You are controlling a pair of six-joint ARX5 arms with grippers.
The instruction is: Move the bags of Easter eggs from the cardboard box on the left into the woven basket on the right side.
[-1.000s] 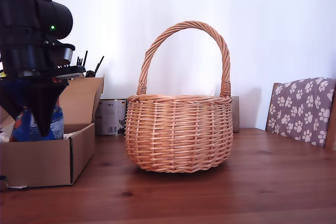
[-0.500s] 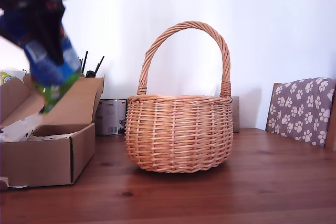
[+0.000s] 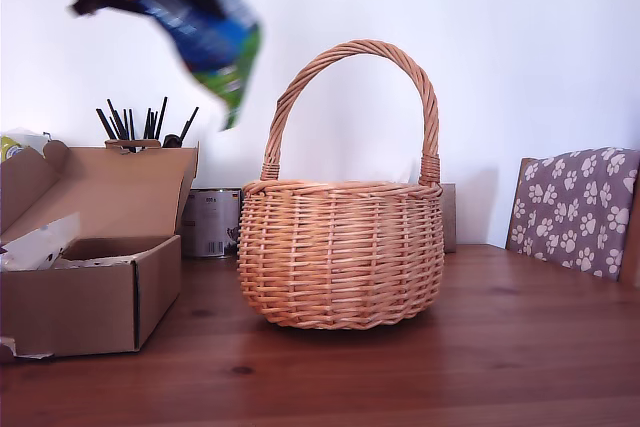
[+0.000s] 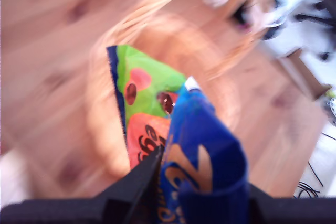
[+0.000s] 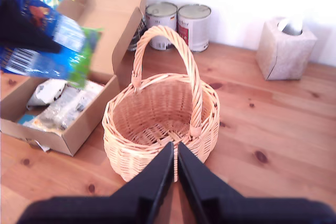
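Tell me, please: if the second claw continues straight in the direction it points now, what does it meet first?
Probably the woven basket: my second claw, nearly shut and empty, points at its near rim. Depth is unclear.

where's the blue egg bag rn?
In the air, held by my first gripper: the blue bag of Easter eggs hangs at the exterior view's upper left, between the cardboard box and the woven basket.

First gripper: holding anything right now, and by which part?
Yes. My first gripper is shut on the blue bag of Easter eggs, pinching its blue end; the green end hangs free. My second gripper holds nothing.
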